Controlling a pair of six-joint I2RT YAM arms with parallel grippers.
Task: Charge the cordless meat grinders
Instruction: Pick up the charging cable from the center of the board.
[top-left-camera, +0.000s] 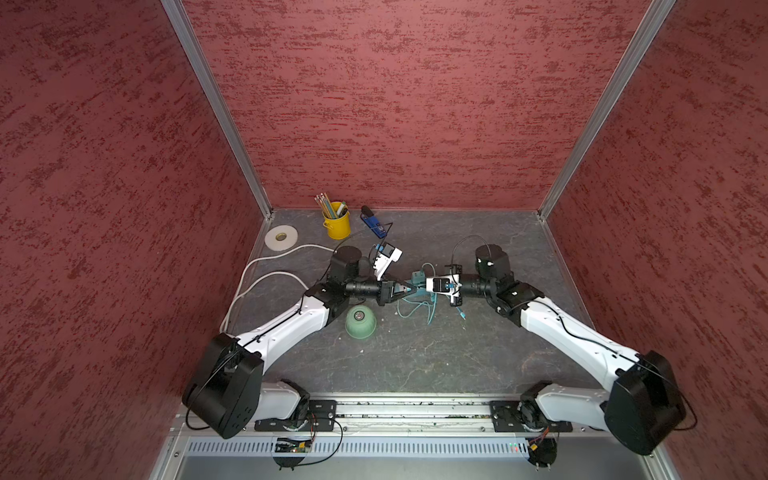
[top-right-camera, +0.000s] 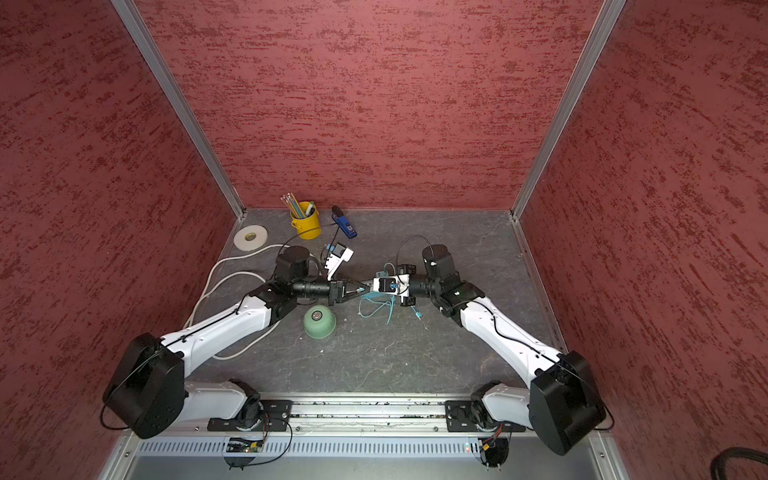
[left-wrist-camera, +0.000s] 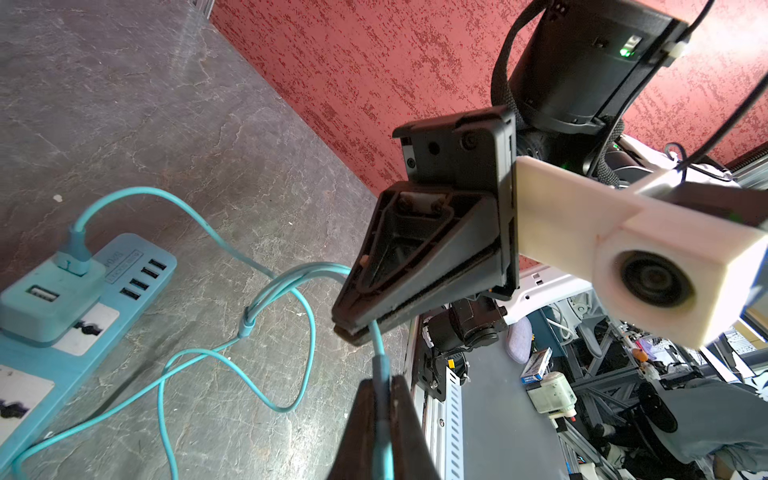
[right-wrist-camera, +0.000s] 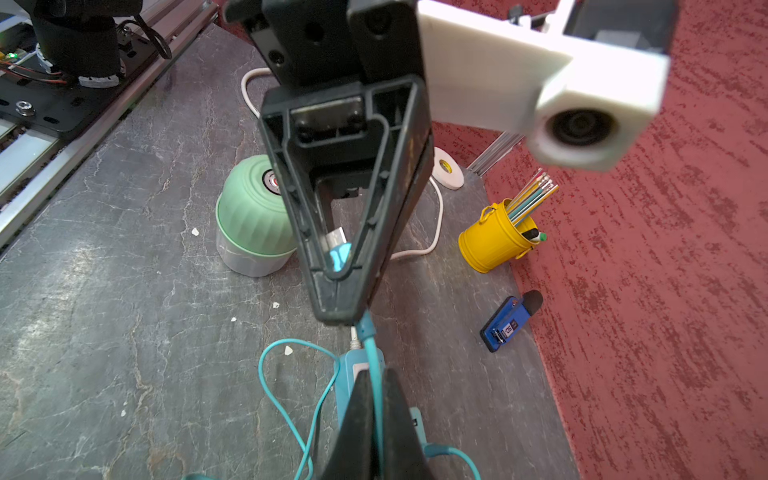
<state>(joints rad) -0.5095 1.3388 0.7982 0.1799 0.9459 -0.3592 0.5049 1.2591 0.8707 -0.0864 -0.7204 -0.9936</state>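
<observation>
The cordless meat grinder, a pale mint dome with a silvery button, stands on the table beside my left forearm, touched by neither gripper. My left gripper is shut on the plug end of a teal charging cable. My right gripper meets it tip to tip, shut on the same cable just behind the plug. Both hang above the teal power strip, where the cable's other end sits in a plugged adapter.
A yellow pencil cup, a blue gadget and a white tape roll stand near the back wall. A white cord curls at the left. Cable loops lie under the grippers.
</observation>
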